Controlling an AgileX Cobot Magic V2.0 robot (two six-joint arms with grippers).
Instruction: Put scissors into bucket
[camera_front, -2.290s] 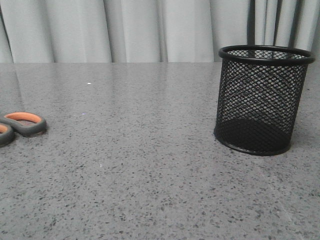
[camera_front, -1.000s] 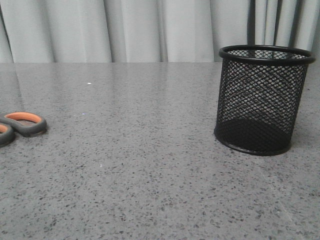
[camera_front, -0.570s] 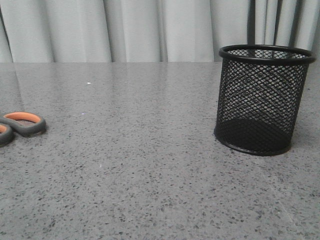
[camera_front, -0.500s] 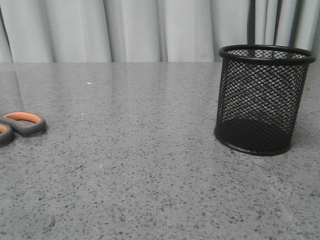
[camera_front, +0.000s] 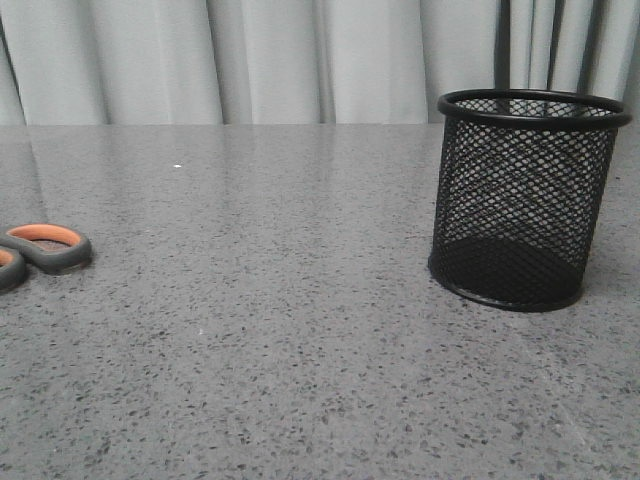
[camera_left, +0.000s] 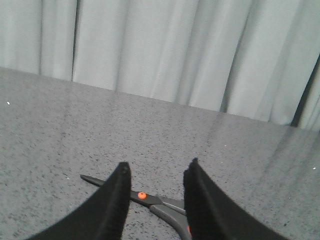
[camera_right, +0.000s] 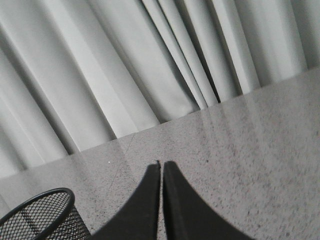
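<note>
Grey speckled stone counter (camera_front: 300, 330) all the way across, pale curtains (camera_front: 250, 60) hanging behind its far edge. The scissors (camera_front: 42, 250) lie flat by the counter's left edge, only the grey handle loops with their orange lining showing in the front view. From the left wrist view the scissors (camera_left: 150, 199) appear beyond the fingertips, orange pivot dot visible in the gap, slim dark blade tip poking out past one finger. The left gripper (camera_left: 156, 175) has its fingers spread apart, hovering above the scissors with nothing between them; whether it touches the counter cannot be told. Over on the right side of the counter stands the bucket (camera_front: 525, 200), black wire mesh, upright, well apart from the scissors, and nothing shows through its mesh. The right gripper (camera_right: 161, 167) has its fingers pressed together, holding nothing, and the bucket (camera_right: 42, 217) rim sits off to one side of it in the right wrist view.
</note>
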